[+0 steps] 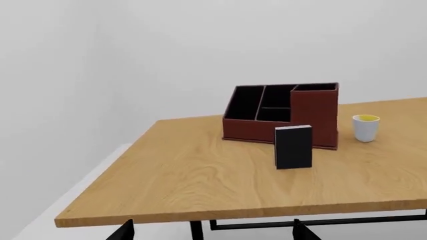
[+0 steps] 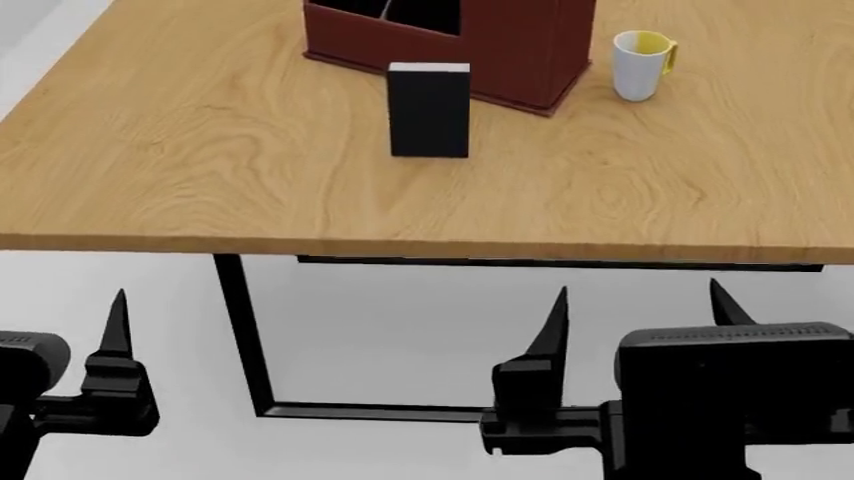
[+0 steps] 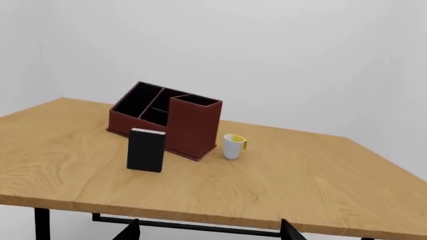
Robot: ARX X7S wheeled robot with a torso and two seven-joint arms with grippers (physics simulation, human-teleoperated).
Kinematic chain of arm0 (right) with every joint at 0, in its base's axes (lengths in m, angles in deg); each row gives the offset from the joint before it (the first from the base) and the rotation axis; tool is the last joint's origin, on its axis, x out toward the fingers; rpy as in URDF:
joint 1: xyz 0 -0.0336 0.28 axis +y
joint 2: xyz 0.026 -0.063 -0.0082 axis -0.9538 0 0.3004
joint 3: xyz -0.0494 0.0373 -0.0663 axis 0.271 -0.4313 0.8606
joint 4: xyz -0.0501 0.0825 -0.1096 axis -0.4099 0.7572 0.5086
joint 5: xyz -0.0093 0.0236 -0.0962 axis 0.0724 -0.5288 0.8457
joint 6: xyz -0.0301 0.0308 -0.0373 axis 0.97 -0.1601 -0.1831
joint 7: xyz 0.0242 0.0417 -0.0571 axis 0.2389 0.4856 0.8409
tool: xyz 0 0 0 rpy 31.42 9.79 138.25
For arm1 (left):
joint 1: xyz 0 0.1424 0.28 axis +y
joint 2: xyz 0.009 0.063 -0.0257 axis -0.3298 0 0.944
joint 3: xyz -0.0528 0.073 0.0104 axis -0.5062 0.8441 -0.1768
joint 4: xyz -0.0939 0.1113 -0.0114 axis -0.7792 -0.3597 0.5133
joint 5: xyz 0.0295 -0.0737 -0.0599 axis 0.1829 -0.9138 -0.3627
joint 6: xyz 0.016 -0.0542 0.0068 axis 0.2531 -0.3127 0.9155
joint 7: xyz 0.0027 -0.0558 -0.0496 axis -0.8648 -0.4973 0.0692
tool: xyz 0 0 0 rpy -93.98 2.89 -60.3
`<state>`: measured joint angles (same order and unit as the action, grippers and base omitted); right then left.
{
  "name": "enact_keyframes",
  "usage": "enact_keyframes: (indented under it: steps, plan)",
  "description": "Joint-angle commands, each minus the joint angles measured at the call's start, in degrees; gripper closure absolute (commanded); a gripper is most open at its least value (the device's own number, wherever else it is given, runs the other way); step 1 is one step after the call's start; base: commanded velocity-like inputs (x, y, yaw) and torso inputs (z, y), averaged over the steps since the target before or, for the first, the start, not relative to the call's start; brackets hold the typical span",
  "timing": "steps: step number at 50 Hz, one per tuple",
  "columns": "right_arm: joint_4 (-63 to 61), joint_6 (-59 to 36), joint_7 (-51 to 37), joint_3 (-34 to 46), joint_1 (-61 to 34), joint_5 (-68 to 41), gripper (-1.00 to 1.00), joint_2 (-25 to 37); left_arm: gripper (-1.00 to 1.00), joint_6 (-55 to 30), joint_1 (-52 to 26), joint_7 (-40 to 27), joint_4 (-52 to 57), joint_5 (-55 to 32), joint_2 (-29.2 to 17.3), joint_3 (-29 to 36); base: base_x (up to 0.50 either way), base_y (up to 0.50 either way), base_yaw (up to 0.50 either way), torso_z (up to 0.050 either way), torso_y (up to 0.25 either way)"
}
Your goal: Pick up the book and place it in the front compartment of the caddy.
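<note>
The right end effector [image 2: 638, 320] hangs below the near edge of the counter [image 2: 200, 150], its two black fingers spread apart with nothing between them. The left end effector [image 2: 40, 330] waits low on the other side; only one finger shows, so whether it is parted I cannot tell. Up on the wood, the black book [image 2: 430, 109] stands upright just in front of the reddish-brown caddy [image 2: 514, 50]. A white mug [image 2: 638, 66] with a yellow inside sits beside the caddy's taller end.

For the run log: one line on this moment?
small black book: upright, untouched | reddish-brown leather-look caddy: behind | left gripper, right gripper: open, below table edge
</note>
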<state>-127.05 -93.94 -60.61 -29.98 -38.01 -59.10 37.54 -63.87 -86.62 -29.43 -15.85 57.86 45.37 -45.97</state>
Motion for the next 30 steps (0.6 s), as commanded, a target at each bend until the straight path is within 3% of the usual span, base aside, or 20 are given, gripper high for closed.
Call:
enact_keyframes:
  steps: [1, 17, 30]
  plan:
    - [-0.6, -1.1, 1.4, -2.0, -0.7, 0.0, -1.0, -1.1, -1.0, 0.9, 0.0, 1.2, 0.3, 0.2, 0.8, -1.0, 0.5, 0.0, 0.0, 0.0, 0.0]
    - [-0.4, -1.1, 0.6, -1.3, -0.7, 0.0, -1.0, -0.7, -1.0, 1.2, 0.1, 0.8, 0.4, -0.5, 0.5, -1.2, 0.5, 0.0, 0.0, 0.0, 0.001]
    - [0.1, -0.4, 0.6, -2.3, -0.3, -0.9, -1.0, -1.1, -1.0, 1.4, 0.2, 0.4, 0.3, -0.8, 0.2, -1.0, 0.5, 0.21, 0.0, 0.0, 0.001]
